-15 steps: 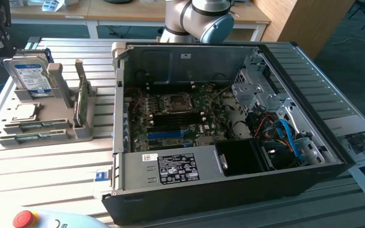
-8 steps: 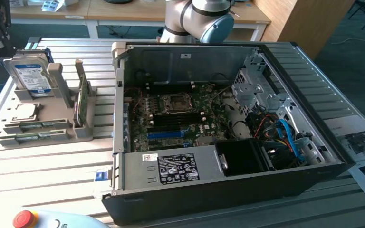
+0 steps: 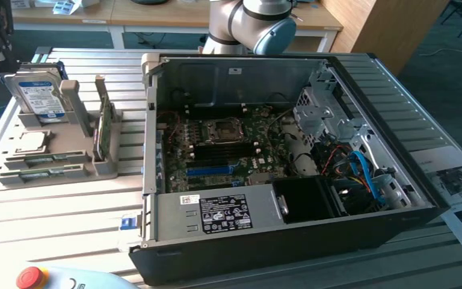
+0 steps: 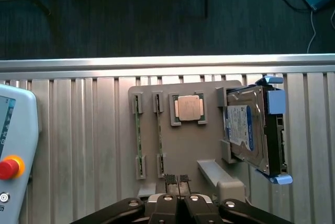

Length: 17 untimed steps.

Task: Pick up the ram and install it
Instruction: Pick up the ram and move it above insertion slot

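Note:
Two ram sticks (image 4: 137, 130) (image 4: 159, 130) lie side by side in slots of a grey parts holder (image 4: 172, 153) on the slatted table. In the exterior view the same sticks (image 3: 45, 159) (image 3: 34, 174) sit at the holder's near end, to the left of the open computer case (image 3: 295, 235). My gripper (image 4: 178, 178) hangs high above the holder, shut with its fingertips pressed together and nothing between them. It is closer to the ram sticks than to the holder's edge. The motherboard (image 3: 223, 150) lies exposed inside the case.
The holder also carries a CPU (image 4: 188, 108), a silver hard drive (image 4: 254, 130) with a blue-white label and an upright green card (image 3: 103, 129). A pendant with a red stop button (image 4: 9, 167) lies on the table. The arm's joint (image 3: 255, 21) rises behind the case.

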Motion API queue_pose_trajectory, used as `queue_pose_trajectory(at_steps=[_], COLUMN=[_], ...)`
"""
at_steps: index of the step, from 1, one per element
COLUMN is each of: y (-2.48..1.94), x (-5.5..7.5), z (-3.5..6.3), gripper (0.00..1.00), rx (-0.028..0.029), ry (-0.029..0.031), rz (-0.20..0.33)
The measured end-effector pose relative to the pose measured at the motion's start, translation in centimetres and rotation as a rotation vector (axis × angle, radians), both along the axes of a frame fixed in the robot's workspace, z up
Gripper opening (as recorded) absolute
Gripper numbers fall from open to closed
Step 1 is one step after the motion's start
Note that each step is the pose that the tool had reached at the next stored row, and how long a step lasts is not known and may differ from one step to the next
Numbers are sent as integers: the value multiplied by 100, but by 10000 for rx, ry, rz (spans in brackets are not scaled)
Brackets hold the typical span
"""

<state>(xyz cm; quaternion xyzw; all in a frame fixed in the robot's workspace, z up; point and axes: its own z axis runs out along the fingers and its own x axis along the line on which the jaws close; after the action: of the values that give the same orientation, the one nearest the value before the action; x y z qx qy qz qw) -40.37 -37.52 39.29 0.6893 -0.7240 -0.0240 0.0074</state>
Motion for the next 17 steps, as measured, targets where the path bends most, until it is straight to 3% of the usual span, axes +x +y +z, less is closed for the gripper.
queue_pose_trajectory(at_steps=[17], y=[0], x=[3], z=[0], gripper=[10], rx=[-1], ry=[0], rz=[507])
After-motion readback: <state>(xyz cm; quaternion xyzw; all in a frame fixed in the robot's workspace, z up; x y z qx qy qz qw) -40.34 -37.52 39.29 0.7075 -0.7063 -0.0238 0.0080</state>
